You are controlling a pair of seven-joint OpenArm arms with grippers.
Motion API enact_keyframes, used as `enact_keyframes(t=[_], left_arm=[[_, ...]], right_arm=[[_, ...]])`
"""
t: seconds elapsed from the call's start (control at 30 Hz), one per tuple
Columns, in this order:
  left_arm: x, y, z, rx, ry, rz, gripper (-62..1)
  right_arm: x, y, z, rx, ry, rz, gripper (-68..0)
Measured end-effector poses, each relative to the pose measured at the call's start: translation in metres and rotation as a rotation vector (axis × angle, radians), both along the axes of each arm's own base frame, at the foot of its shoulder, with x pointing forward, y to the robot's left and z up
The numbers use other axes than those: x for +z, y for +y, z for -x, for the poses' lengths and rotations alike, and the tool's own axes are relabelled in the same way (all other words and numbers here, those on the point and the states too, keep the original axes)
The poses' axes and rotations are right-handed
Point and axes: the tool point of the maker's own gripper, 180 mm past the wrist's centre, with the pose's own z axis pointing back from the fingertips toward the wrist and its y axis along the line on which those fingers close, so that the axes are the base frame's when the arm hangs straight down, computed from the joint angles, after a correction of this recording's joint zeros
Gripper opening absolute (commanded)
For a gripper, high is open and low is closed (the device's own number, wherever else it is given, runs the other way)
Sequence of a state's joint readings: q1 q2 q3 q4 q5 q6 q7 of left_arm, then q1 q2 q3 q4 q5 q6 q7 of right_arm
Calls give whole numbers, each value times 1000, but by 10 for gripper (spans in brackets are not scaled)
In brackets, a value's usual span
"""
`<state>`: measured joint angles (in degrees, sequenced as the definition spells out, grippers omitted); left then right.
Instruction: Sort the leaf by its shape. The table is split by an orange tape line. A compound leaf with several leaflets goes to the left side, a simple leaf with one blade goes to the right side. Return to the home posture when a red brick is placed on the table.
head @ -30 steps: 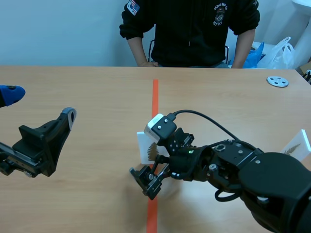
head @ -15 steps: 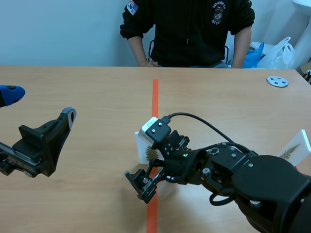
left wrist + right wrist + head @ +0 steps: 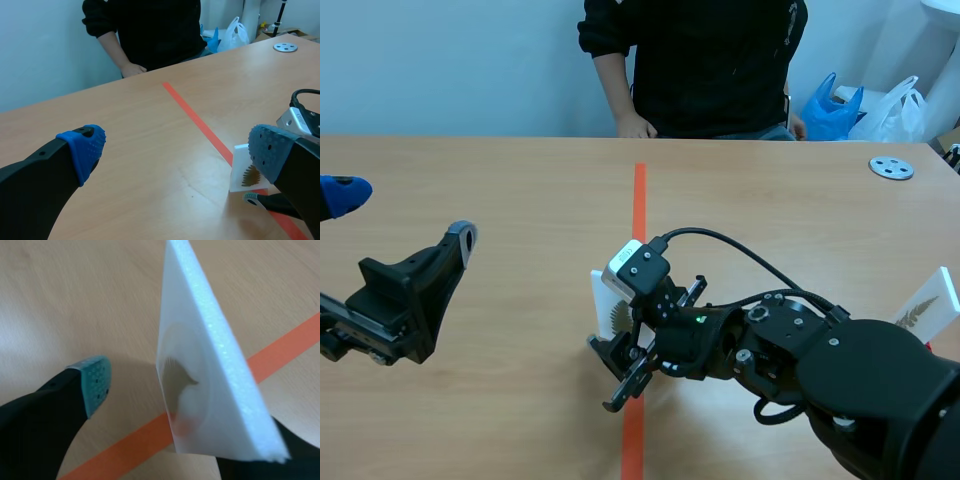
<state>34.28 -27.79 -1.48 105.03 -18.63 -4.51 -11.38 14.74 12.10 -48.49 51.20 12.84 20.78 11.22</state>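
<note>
leaf card: a white foam card (image 3: 608,300) is standing on edge, tilted, right at the orange tape line (image 3: 639,210), with its foot over the tape in the right wrist view.
right gripper (image 3: 623,365): it is reaching in to the middle and straddling the card with its jaws apart; the grey-green pad (image 3: 95,382) is sitting clear of the printed face, while the far finger is lying behind the card, so nothing is being pinched yet.
left gripper (image 3: 177,152): it is hanging spread wide over the left half of the table (image 3: 520,200), holding nothing.
leaf (image 3: 250,176): a brown, toothed shape is showing on the card; it looks like one blade, though i cannot tell for sure, which would be pointing to the right side.
doing it well: the jaws should be closing squarely on both flat faces, low enough that the card is not tipping, and gently.
materials: the foam is looking light, with a grainy cut edge, likely denting under force; the pads are soft and dotted; the wood-grain tabletop is looking smooth, so the card may be sliding.
other card (image 3: 930,305): a second white card is leaning at the right edge, well apart.
</note>
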Motion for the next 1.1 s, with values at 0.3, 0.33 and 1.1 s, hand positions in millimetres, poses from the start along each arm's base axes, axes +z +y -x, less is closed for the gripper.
enact_keyframes(t=[0.3,0.33,1.1], left_arm=[[0,0,0,0,0,0,4],[0,0,0,0,0,0,4],[0,0,0,0,0,0,4]], right_arm=[[3,1,-1,-3,-11,-14,-516],[3,1,-1,-3,-12,-16,-530],[27,-66,-68,-319,-117,-23,-658]])
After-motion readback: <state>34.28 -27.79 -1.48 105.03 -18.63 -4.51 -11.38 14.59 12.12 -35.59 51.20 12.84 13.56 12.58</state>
